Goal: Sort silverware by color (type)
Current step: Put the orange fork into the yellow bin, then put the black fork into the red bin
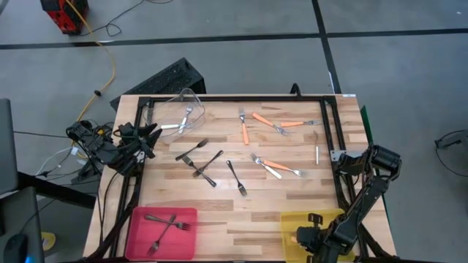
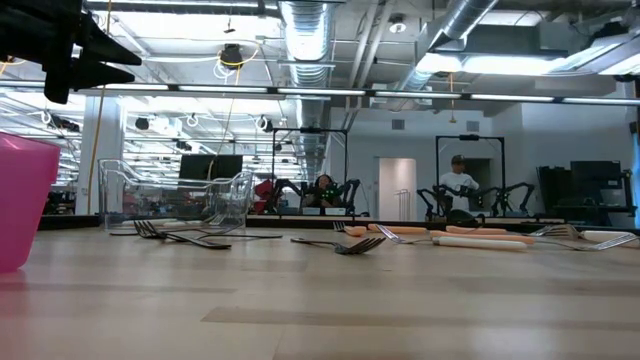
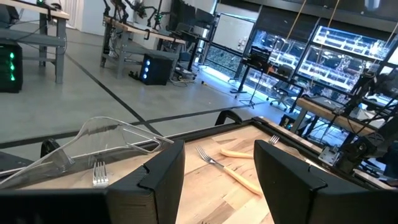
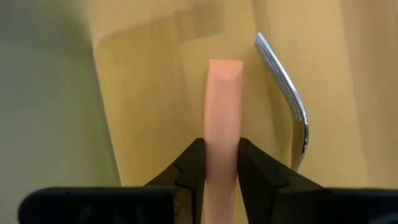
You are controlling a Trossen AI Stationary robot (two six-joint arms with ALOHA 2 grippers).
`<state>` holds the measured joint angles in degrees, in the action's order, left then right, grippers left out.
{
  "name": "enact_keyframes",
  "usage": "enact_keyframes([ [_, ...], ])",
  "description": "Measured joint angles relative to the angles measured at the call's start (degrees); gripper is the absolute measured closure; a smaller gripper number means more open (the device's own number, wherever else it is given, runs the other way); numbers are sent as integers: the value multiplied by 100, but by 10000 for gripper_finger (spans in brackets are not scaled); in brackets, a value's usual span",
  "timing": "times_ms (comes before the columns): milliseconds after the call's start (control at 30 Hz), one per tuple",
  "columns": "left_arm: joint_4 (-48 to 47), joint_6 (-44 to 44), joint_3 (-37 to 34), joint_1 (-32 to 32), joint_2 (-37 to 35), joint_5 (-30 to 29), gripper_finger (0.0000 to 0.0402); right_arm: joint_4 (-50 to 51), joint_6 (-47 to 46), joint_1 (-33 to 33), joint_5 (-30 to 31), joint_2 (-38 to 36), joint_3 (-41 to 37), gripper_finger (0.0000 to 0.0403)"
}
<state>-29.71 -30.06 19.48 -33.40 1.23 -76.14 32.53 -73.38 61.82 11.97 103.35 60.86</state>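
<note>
Forks lie scattered on the wooden table: dark ones (image 1: 208, 166), orange-handled ones (image 1: 243, 128) and a silver one (image 1: 265, 167). Two dark forks (image 1: 167, 225) lie in the pink bin (image 1: 139, 241), and two silver forks lie in the clear bin (image 1: 191, 98). My right gripper (image 1: 306, 237) points down over the yellow bin (image 1: 289, 222), shut on an orange-handled fork (image 4: 222, 99). My left gripper (image 1: 151, 135) waits open and level at the table's left edge. My right gripper pinches the fork's orange handle (image 4: 221, 134) between its two fingers, coming from above and pointing steeply down. The handle's free end (image 4: 225, 65) sticks out past the fingertips toward the yellow bin's floor. The fork's head is hidden behind the gripper.
A silver fork part (image 4: 292, 106) lies on the yellow bin's floor (image 4: 143, 93) beside the held handle. A black frame (image 1: 234, 98) runs along the table's far and side edges. The near middle of the table between the pink and yellow bins is bare wood.
</note>
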Motion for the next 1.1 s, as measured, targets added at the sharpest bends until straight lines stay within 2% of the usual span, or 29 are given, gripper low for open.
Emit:
enact_keyframes([
  [200,0,0,0,1,-2,0,223,40,-7,0,-9,0,0,293],
  [400,0,0,-2,-1,0,0,223,98,-9,-57,-145,9,-7,235],
  [533,0,0,0,0,0,2,223,125,-9,-132,-310,1,-2,212],
  [833,0,0,-1,1,0,4,223,218,160,-289,-485,-83,49,218],
  [1100,0,0,-2,1,0,9,223,616,222,-608,-469,-728,101,219],
])
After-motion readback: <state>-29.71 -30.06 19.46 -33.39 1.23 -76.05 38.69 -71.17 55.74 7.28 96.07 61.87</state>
